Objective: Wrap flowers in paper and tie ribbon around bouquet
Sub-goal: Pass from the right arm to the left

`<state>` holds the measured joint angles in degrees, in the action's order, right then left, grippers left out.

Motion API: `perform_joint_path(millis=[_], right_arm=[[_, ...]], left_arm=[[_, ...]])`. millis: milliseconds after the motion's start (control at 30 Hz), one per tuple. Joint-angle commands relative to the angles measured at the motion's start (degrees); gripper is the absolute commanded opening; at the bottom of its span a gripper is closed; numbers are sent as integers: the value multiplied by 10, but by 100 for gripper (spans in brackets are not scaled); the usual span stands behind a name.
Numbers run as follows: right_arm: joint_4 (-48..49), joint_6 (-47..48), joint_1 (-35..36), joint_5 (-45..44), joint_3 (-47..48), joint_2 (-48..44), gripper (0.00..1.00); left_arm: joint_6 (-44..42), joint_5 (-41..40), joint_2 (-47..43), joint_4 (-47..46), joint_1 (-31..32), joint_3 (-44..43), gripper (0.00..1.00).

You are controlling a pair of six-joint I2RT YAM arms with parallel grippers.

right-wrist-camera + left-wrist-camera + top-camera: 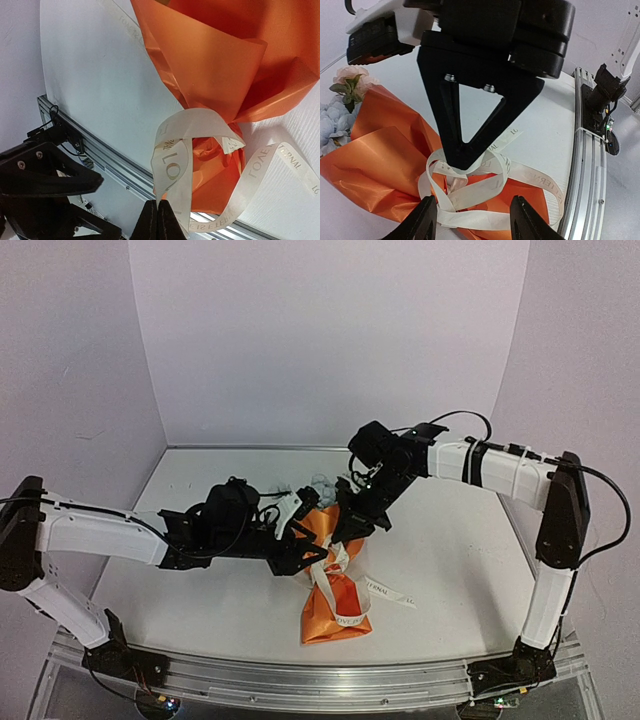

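The 2 arms have black base blocks bolted to the silver rail (300, 680), each block with a small green light. Above the rail, the left arm (95, 532) and right arm (500, 470) show smooth white shells between black joint housings, with thin black cables looping alongside. The left tool (476, 220) has a black triangular frame, 2 silver screws and 2 matte black fingers. The right tool (157, 220) has 2 slim black fingers.

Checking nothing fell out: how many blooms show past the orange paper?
2. A cream-pink bloom at the left wrist view's left edge; a pale blue bloom just below it, both at the open end of the paper. Others may be hidden inside it.
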<state>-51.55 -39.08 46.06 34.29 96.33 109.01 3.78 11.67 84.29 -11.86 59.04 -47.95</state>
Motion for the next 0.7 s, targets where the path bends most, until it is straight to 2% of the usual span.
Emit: perform_joint_path(millis=[0,300,667], right_arm=[[-2,-80,7,-22,25,-22,0],[3,-152,13,-10,48,-5,0],[16,-190,24,-6,44,3,0]], left_arm=[[-36,24,17,10,8,-36,54],[-61,-14,55,16,29,-56,55],[-54,-88,60,-44,29,-47,54]])
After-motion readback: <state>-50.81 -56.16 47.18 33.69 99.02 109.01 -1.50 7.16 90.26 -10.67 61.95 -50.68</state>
